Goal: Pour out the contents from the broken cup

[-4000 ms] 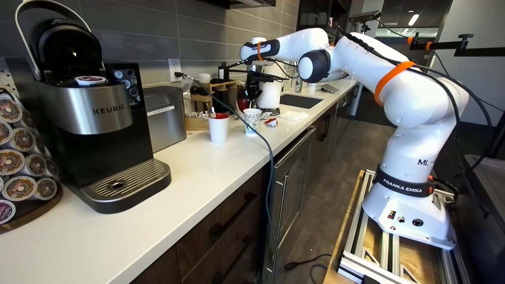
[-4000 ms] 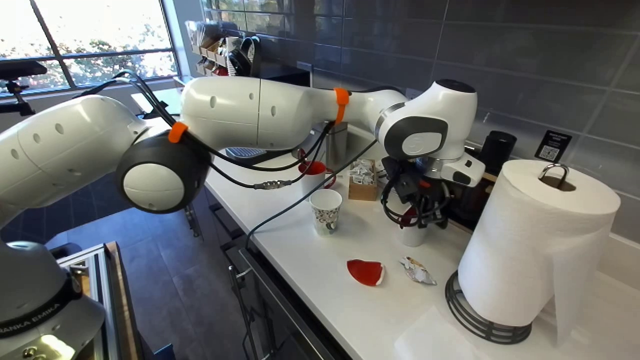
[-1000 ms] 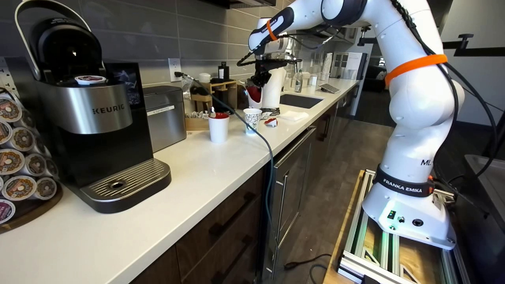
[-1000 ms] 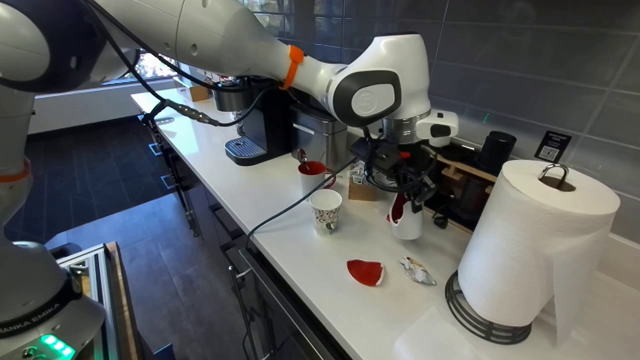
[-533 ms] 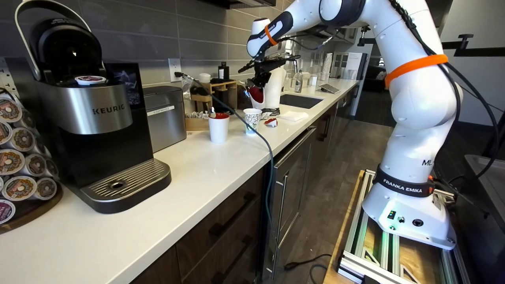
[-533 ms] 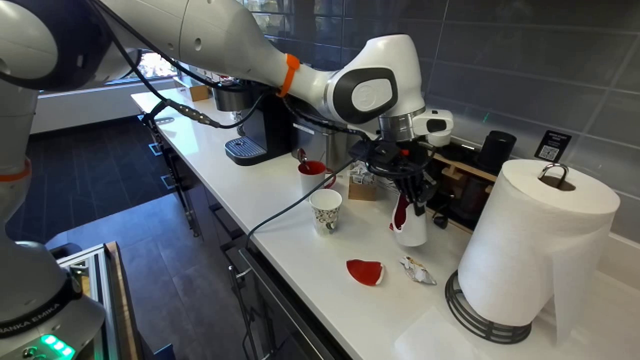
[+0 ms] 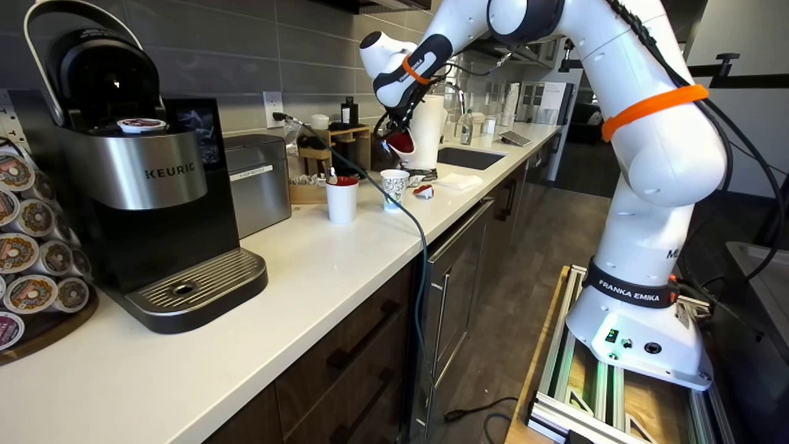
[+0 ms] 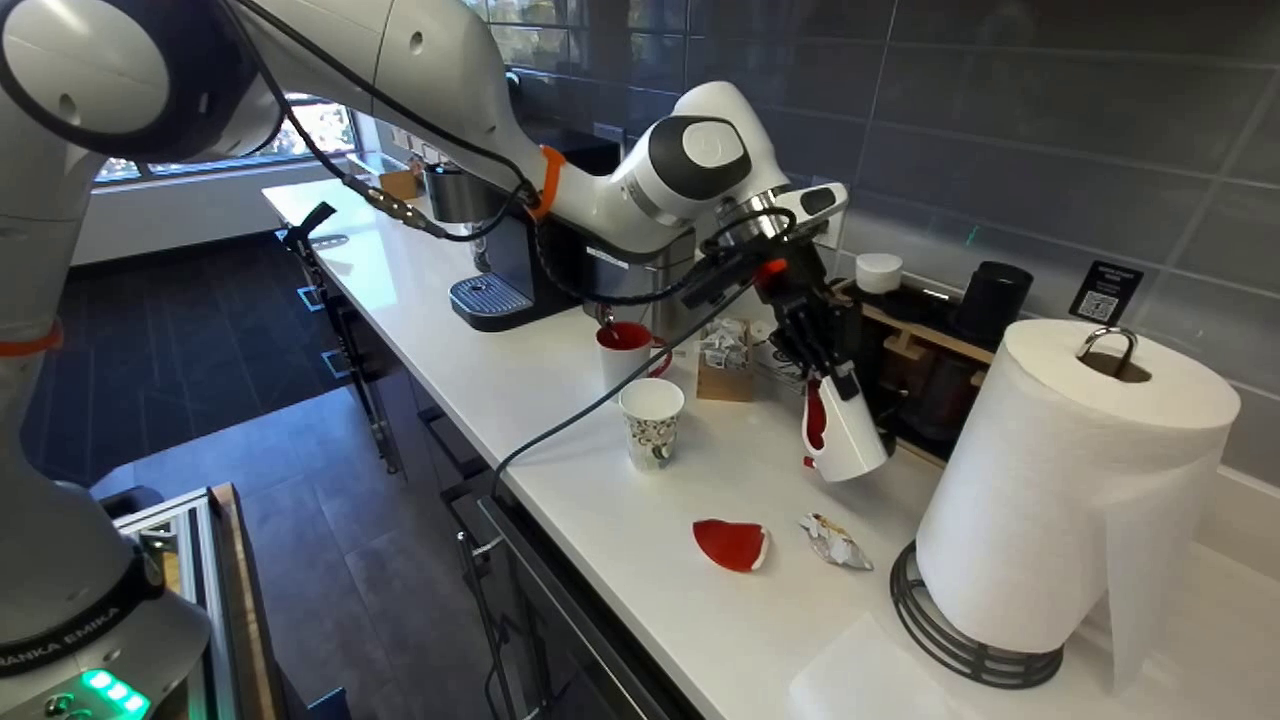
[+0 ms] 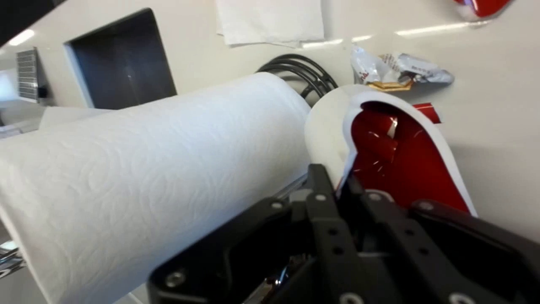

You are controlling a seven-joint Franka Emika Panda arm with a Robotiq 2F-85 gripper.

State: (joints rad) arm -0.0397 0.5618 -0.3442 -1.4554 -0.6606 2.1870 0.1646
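The broken cup (image 8: 848, 432) is white outside and red inside, with a large gap in its wall. It hangs tilted over the counter, its base swung toward the paper towel roll. My gripper (image 8: 832, 382) is shut on the wall of the cup near its rim. In the wrist view the fingers (image 9: 335, 179) pinch the white wall, one inside and one outside. Red pieces (image 9: 382, 143) show inside the cup (image 9: 426, 169). The cup's red inside (image 7: 402, 143) also shows in an exterior view. A red shard (image 8: 732, 545) lies on the counter.
A paper towel roll (image 8: 1085, 490) stands close to the cup. A crumpled wrapper (image 8: 836, 543) lies nearby. A patterned paper cup (image 8: 652, 430) and a red-lined white mug (image 8: 625, 362) stand on the counter. A cable (image 8: 590, 410) crosses there. A wooden rack (image 8: 925, 345) is behind the cup.
Four seconds ago the cup stood upright on the counter under my gripper. It has since been lifted, and in the last second the wrist and cup have tilted, base swinging toward the towel roll.
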